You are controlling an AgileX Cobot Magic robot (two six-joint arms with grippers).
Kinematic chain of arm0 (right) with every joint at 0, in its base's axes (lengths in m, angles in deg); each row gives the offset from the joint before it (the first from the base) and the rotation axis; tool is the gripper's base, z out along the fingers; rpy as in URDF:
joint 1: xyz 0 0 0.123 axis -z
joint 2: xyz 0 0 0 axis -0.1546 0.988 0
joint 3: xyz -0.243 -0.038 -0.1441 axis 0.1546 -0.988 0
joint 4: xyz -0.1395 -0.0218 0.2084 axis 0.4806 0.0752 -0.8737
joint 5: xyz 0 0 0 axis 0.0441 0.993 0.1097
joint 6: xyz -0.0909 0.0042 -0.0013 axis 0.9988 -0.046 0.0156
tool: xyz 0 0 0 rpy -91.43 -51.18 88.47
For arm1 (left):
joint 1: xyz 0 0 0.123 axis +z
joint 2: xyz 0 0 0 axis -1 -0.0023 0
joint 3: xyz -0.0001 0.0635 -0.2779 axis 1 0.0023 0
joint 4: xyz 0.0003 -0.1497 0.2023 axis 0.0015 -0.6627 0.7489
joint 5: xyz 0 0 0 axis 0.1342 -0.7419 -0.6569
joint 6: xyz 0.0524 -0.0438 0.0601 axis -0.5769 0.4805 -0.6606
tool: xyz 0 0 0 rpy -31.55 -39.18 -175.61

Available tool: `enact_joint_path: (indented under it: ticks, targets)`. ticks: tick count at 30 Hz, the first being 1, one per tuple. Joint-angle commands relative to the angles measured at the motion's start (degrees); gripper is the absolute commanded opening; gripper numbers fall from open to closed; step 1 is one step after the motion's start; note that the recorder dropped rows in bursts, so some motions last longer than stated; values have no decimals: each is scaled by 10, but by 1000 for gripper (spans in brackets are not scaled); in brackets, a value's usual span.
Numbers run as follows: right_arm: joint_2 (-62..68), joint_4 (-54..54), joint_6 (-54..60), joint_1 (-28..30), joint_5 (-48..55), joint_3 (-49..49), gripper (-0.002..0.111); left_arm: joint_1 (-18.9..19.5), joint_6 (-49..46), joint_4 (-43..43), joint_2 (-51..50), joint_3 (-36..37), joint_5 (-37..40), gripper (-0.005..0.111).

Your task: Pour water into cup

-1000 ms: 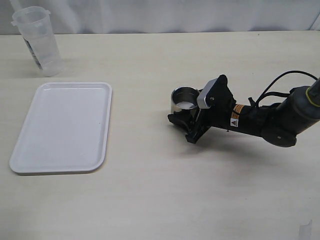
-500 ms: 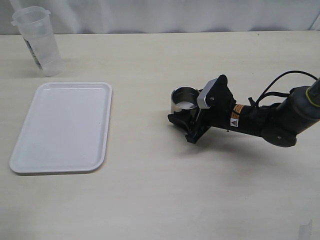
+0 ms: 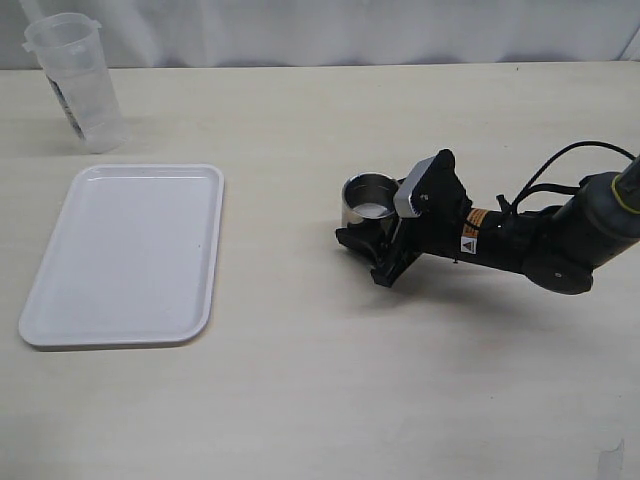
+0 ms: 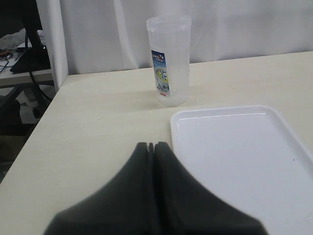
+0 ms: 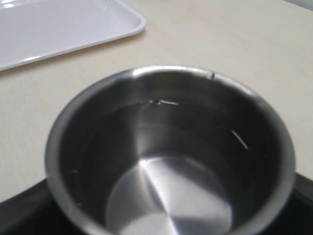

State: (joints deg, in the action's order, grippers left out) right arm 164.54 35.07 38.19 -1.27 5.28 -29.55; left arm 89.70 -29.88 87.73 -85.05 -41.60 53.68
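Right gripper (image 3: pixel 363 252) is clamped on the cup (image 3: pixel 368 203), jaws either side of its base. Cup is upright on the tabletop (image 3: pixel 300 400), slightly right of centre and well apart from the tray (image 3: pixel 125 255) near the left edge. Water stands well up inside it. Left gripper (image 4: pixel 151 145) is clenched, empty. Beaker (image 3: pixel 75 82) is at the far-left corner.

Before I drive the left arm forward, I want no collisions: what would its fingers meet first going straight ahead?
The shut fingers likely meet the plastic beaker first, beyond the bare table beside the white tray. Depth is unclear.
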Motion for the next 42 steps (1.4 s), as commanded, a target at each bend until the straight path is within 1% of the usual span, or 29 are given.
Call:
enact_joint_path:
  ticks: [1, 42]
  targets:
    - [-3, -3, 1, 0, -26, 3, 4, -4, 1, -2, 1, 2, -2, 0]
    - [-3, -9, 3, 0, -34, 3, 4, -4, 1, 0, 1, 2, -3, 0]
